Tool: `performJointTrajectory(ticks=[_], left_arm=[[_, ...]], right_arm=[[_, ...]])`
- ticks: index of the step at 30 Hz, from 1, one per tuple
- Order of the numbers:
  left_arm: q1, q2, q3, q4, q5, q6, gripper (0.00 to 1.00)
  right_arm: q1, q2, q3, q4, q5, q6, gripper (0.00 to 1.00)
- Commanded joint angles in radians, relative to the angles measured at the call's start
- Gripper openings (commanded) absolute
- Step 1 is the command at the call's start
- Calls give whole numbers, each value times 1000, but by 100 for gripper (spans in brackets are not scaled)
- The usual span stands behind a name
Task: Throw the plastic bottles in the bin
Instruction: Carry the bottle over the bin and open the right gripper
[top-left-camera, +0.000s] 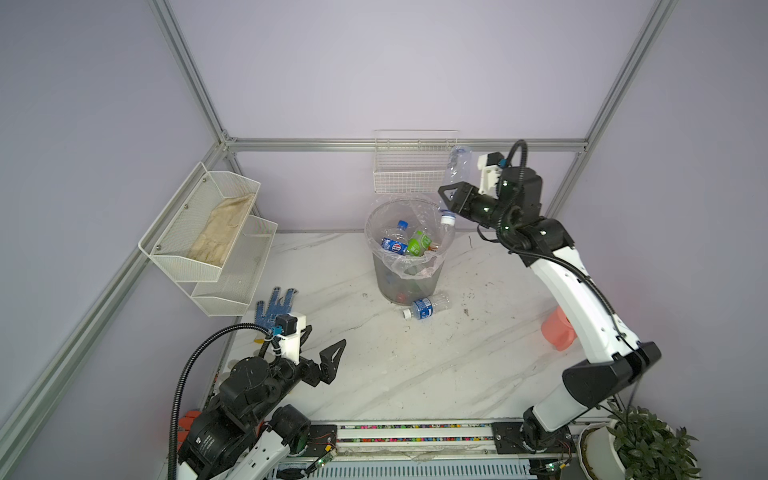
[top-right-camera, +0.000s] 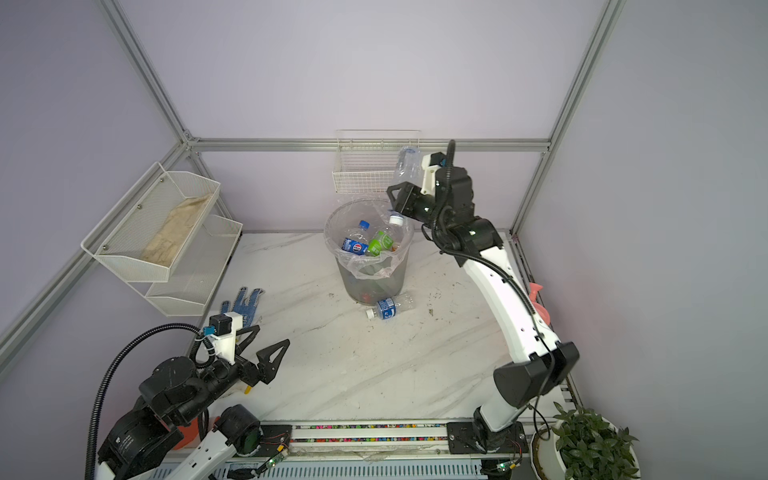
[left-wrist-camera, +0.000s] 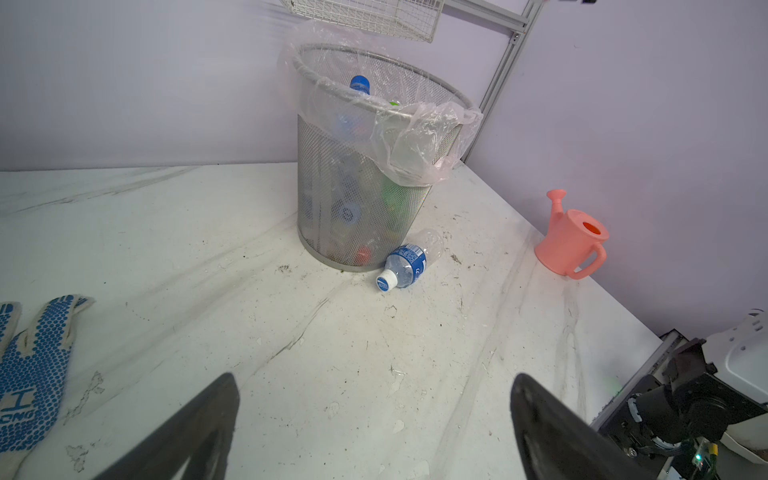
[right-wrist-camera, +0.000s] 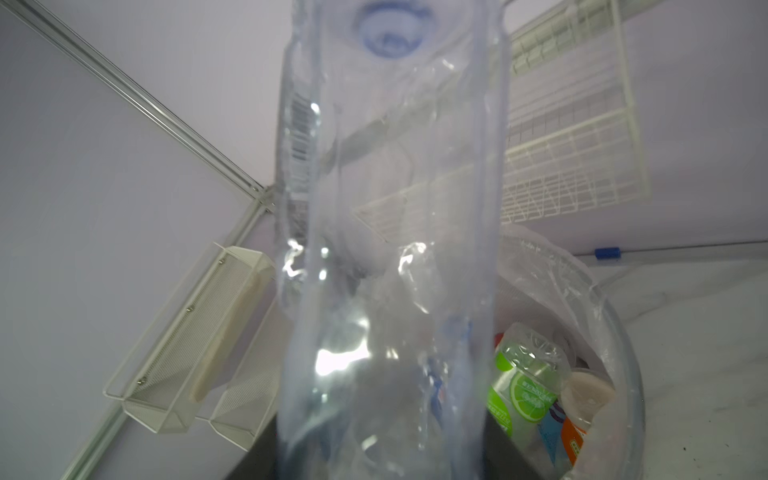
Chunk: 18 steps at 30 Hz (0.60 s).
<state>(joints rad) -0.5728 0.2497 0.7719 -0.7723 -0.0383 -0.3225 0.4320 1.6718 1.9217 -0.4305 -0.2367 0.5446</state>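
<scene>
Lilac wall (right-wrist-camera: 104, 257) behind; clear bottle (right-wrist-camera: 390, 249) masks right pincer (top-left-camera: 451, 198).

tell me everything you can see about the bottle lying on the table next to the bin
The bottle is small, clear plastic, with a blue label round its middle and a white cap printed in blue. It looks empty. It lies on its side on the white marbled table at the foot of the bin, its side against or very near the bin's mesh wall, cap end in front of the bin and bottom end sticking out past it to the right. Nothing else touches it.
</scene>
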Motion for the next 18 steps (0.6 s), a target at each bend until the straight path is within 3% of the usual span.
performJointTrajectory(ticks=[1, 5, 18], left_arm=[[-14, 4, -30, 20, -15, -8, 100], [-26, -7, -30, 14, -38, -12, 100], [-27, 10, -29, 15, -31, -10, 100]], right_arm=[[-23, -4, -33, -42, 142, -25, 97], [-22, -131, -169, 101, 142, -2, 97], [-23, -232, -203, 53, 65, -50, 97]])
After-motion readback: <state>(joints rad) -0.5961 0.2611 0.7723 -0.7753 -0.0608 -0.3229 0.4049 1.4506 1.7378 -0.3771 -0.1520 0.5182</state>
